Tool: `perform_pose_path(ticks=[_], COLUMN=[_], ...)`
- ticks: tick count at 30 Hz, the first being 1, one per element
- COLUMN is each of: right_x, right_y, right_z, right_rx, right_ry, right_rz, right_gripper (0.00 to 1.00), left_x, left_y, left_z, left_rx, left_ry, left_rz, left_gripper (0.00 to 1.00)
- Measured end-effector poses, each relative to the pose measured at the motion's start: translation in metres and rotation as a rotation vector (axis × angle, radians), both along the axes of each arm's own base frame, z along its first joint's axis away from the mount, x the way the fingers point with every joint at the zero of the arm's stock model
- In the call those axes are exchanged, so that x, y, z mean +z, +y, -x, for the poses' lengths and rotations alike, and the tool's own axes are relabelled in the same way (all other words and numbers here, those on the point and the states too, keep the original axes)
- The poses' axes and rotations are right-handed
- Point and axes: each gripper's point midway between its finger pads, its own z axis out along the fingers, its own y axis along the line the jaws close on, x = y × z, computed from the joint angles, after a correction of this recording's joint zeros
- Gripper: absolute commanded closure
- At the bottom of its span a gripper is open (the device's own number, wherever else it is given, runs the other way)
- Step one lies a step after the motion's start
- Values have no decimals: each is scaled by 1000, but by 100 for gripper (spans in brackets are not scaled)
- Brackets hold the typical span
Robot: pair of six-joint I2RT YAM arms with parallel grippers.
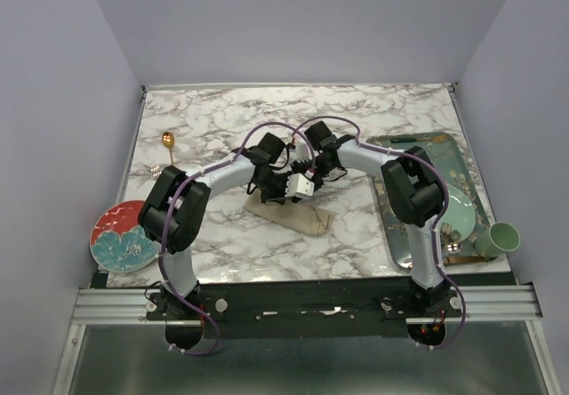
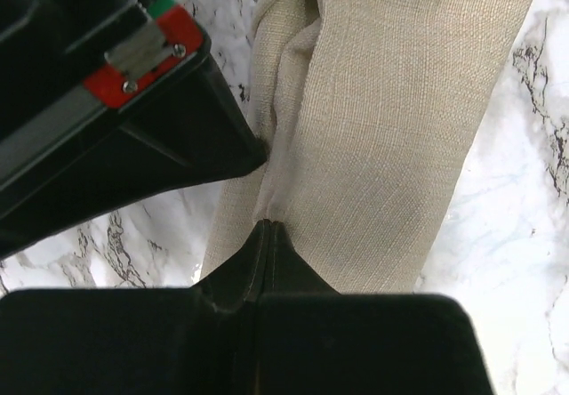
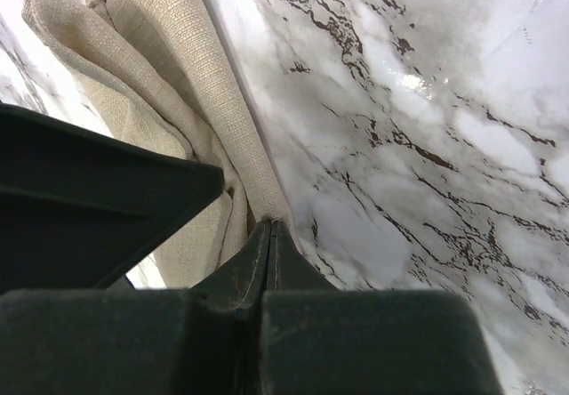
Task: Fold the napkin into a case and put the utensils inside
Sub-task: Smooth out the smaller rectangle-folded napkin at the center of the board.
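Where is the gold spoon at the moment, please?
In the top view, the spoon lies on the left side of the table, beyond the red plate and well apart from the napkin at centre.

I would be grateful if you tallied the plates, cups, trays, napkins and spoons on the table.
Plates: 2, a red-and-teal plate and a pale green plate
Cups: 1, a green cup
Trays: 1, the tray
Napkins: 1, the napkin
Spoons: 1, a gold spoon
Total: 6
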Motion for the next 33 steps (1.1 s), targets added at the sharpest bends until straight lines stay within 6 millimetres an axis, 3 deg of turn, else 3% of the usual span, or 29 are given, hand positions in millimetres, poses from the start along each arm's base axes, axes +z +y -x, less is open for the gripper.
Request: perform_pose_path(ticks=[7, 10, 11, 14, 17, 21, 24, 25, 28, 31, 33], right_x=[3, 9, 11, 17, 21, 22, 22, 22, 22, 23, 23], right_y=[-4, -5, -7, -9, -14, -20, -24, -24, -26, -25, -24], right_z=[4, 3, 3, 3, 1, -3, -6, -6, -7, -6, -5], right_rx=[14, 18, 19, 20, 9, -9, -19, -20, -26, -22, -20], right_ry=[-24, -48, -57, -74, -80, -76, -74, -72, -69, -62, -58], right_rz=[6, 9, 12, 16, 26, 33, 34, 34, 33, 24, 19], right_gripper=[80, 78, 77, 76, 76, 76, 76, 76, 76, 76, 76], left_x=[-2, -3, -4, -3, 0, 24, 58, 77, 99, 92, 72], left_y=[0, 0, 0, 0, 2, 9, 9, 8, 0, -5, -2], left_z=[0, -1, -2, -9, -15, -26, -28, -25, -13, 7, 26], left_rx=[12, 25, 34, 70, 124, 226, 292, 314, 338, 399, 481], left_ry=[-8, -11, -11, -20, -16, -10, -7, 0, 61, 210, 355], left_rz=[-21, -22, -22, -15, 1, 63, 148, 199, 274, 300, 278], left_gripper=[100, 92, 79, 62, 56, 61, 74, 76, 79, 80, 80])
